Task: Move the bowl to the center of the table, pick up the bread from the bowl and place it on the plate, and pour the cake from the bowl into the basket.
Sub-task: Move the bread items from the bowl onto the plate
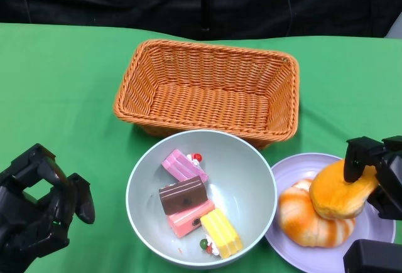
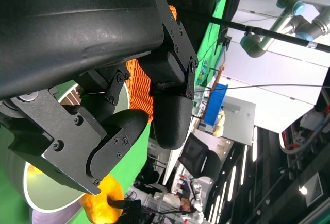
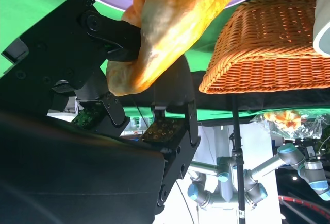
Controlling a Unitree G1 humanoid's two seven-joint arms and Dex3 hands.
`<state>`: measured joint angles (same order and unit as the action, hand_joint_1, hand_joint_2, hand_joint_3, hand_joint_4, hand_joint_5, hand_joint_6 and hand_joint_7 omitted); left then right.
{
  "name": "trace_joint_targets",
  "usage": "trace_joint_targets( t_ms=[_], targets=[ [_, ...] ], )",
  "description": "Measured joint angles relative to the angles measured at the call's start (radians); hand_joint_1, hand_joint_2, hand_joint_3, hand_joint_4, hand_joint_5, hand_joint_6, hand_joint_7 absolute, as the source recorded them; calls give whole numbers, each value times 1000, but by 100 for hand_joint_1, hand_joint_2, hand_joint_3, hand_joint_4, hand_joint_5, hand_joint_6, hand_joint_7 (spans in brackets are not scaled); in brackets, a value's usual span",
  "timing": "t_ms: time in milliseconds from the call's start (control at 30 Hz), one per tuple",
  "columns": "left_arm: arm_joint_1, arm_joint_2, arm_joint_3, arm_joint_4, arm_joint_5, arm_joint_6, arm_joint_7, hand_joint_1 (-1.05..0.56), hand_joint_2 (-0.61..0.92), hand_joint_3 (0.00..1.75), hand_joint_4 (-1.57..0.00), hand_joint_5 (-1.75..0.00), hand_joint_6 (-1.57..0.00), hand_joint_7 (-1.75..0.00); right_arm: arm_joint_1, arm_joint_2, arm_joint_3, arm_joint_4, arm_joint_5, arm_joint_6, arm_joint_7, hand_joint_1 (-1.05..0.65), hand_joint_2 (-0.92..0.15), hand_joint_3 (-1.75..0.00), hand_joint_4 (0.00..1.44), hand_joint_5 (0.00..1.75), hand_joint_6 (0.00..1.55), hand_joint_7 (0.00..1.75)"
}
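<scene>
My right hand [image 1: 377, 179] is clamped on a golden bread roll [image 1: 339, 194], fingers wrapped over its outer end. The right wrist view shows the same: black fingers [image 3: 111, 33] pressed into the roll's crust. The roll hangs just above the lilac plate [image 1: 295, 169], touching or nearly touching a second, striped bread [image 1: 304, 216] that already lies there. Its long axis runs slantwise, from my hand down toward the plate's middle, so as I judge it the release is a short drop straight below the hand.

The plate sits near the table's front right edge, its rim touching or just beside the pale green bowl [image 1: 248, 154] at the front centre. The bowl holds only cake slices now: pink [image 1: 182, 165], brown [image 1: 182, 196] and yellow [image 1: 221, 232] among them. The wicker basket [image 1: 207, 85] stands just behind the bowl, long side toward me.

My left hand [image 1: 41, 207] holds nothing, fingers loosely curled and apart, by the front left edge. It lies clear of the bowl, yet it is the free hand, so I expect the pour to fall to it.
</scene>
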<state>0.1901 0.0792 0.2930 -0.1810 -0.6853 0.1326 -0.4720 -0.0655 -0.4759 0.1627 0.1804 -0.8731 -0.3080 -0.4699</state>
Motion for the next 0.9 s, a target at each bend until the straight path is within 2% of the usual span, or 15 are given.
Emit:
trace_joint_targets(
  t_ms=[33,67,133,167,233,267,333,433,567,900],
  targets=[
    [0,0,0,0,1,-1,-1,-9,41,140,-91,-175,-83,-147,0,0,0,-4,-9,8,-2,-27,-61,-80,88,157,103,68],
    [0,0,0,1,1,-4,-5,-9,40,140,-91,-175,-82,-148,0,0,1,-11,-25,23,-3,-36,-71,-58,88,147,108,46],
    [-1,0,0,5,1,-11,-19,-9,39,140,-90,-175,-81,-149,1,0,2,-27,-58,58,-4,-47,-86,-29,99,102,113,18],
    [-1,1,1,5,1,-14,-20,-8,37,142,-90,-175,-81,-149,3,0,3,-40,-69,77,-2,-53,-89,-23,94,77,105,7],
    [-1,1,1,5,1,-14,-20,-8,37,144,-90,-175,-81,-150,5,0,5,-60,-85,104,1,-59,-91,-24,87,36,91,2],
    [-1,1,1,5,1,-14,-20,-7,38,145,-90,-175,-81,-150,6,0,6,-67,-93,114,3,-61,-92,-25,83,21,84,1],
    [-1,2,1,6,1,-15,-23,-7,38,146,-90,-175,-81,-150,12,0,9,-79,-95,128,12,-63,-92,-27,73,7,73,0],
    [-2,0,1,9,4,-32,-25,-8,37,146,-91,-175,-81,-150,22,0,11,-96,-94,139,30,-64,-92,-29,62,1,64,0],
    [-2,-1,1,10,5,-41,-25,-7,39,147,-90,-175,-81,-149,27,-1,11,-110,-90,139,41,-66,-92,-31,54,0,60,0],
    [-2,-1,0,10,1,-35,-24,-7,38,148,-91,-175,-81,-150,28,-3,10,-110,-83,98,29,-65,-92,-35,53,0,60,0]
  ],
)
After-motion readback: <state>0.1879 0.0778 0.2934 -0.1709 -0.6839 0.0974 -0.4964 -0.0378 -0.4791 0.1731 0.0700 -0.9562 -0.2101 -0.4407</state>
